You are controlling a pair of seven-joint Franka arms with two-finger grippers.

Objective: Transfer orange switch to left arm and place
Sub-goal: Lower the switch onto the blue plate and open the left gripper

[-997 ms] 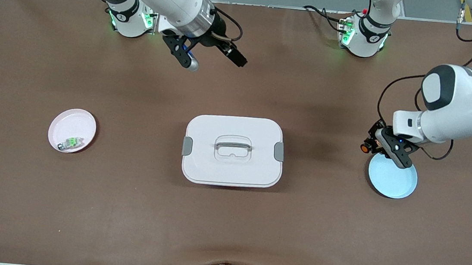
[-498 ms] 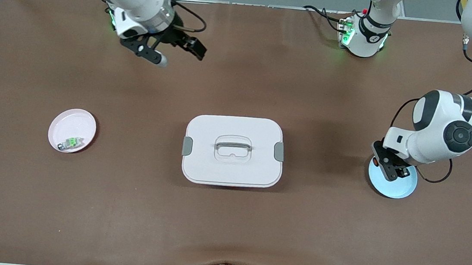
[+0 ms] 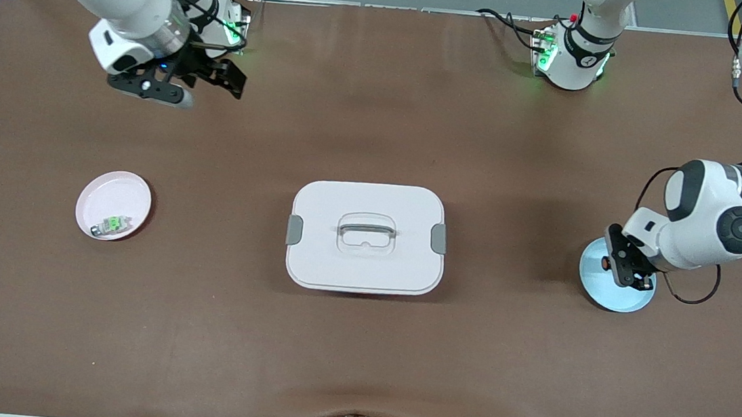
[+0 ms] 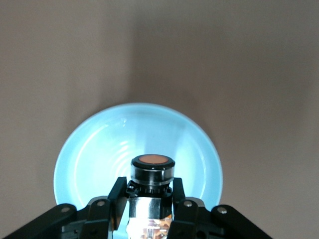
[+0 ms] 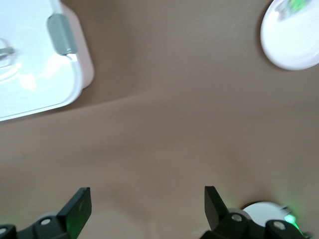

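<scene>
In the front view, the tiny black cylindrical orange switch (image 3: 605,263) is largely hidden by the left gripper (image 3: 624,268). It is clamped between the fingers over the round pale-blue plate (image 4: 89,149), orange cap (image 4: 152,159) pointing sideways, axis roughly level. The right gripper (image 3: 175,87) is held wide open, empty, over bare brown table (image 3: 358,343). The white lidded box (image 3: 366,237) sits mid-table.

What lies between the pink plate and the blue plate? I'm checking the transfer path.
The front view shows the box on the table between the pink plate and the blue plate.
</scene>
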